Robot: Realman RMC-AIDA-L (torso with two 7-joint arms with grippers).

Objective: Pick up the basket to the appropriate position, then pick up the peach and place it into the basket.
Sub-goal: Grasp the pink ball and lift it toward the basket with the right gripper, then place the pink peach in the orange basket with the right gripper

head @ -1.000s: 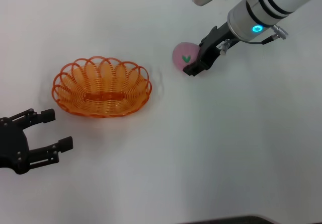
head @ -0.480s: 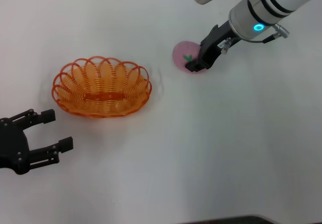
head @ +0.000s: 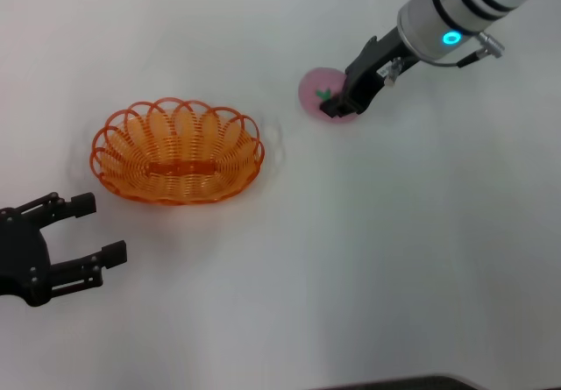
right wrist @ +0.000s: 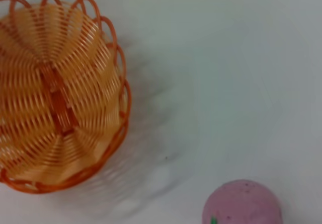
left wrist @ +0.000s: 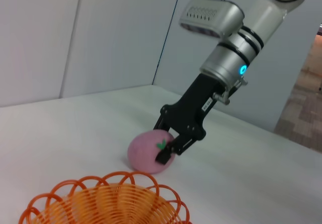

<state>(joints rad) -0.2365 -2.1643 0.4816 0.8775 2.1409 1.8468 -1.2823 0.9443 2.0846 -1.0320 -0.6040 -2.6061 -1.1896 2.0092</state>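
The orange wire basket [head: 177, 152] stands on the white table at the left of centre, with nothing in it. The pink peach [head: 315, 88] lies on the table to its far right. My right gripper [head: 336, 102] is down at the peach, closed on it, with one finger in front of it and the other behind. The left wrist view shows the same: peach [left wrist: 143, 152], right gripper [left wrist: 164, 140], basket rim [left wrist: 103, 182] below. In the right wrist view the basket [right wrist: 55, 98] and the peach [right wrist: 242, 204] lie apart. My left gripper [head: 98, 226] rests open near the front left.
The white table [head: 368, 250] is bare between the basket and the peach and across the front right. Grey wall panels [left wrist: 100, 32] stand behind the table in the left wrist view.
My right gripper has barely moved at the peach, its fingers still straddling it. The basket and the left arm have not moved.
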